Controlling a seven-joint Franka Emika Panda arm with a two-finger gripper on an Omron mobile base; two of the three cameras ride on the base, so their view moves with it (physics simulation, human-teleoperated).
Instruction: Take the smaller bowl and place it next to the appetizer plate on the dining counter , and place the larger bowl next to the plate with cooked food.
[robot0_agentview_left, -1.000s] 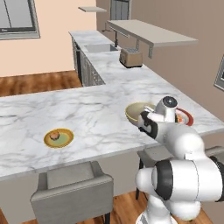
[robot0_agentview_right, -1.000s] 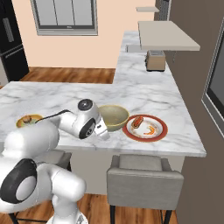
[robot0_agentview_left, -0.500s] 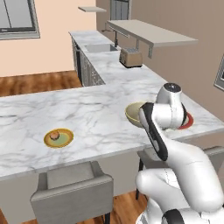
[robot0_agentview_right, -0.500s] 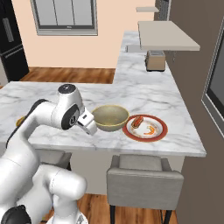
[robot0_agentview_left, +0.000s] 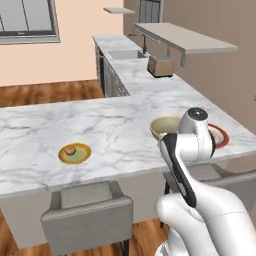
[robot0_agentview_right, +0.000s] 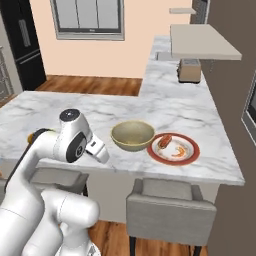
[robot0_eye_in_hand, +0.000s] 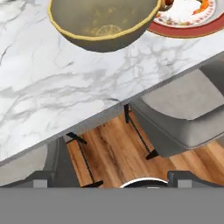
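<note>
Olive-tan larger bowl (robot0_agentview_right: 132, 135) sits on the marble dining surface (robot0_agentview_right: 60, 107), touching the plate with cooked food (robot0_agentview_right: 174, 148). Just short of the bowl, off the surface's edge, the end effector (robot0_agentview_right: 100, 151) hangs released, jaws spread wide, grasping nothing. Appetizer plate (robot0_agentview_left: 74, 153) lies well apart.

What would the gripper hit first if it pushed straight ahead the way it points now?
Probably the white marble dining counter, near its front edge, short of the wide olive-tan bowl. The open gripper holds nothing. Depth is unclear, so it might instead slip past the edge toward the grey chair.
</note>
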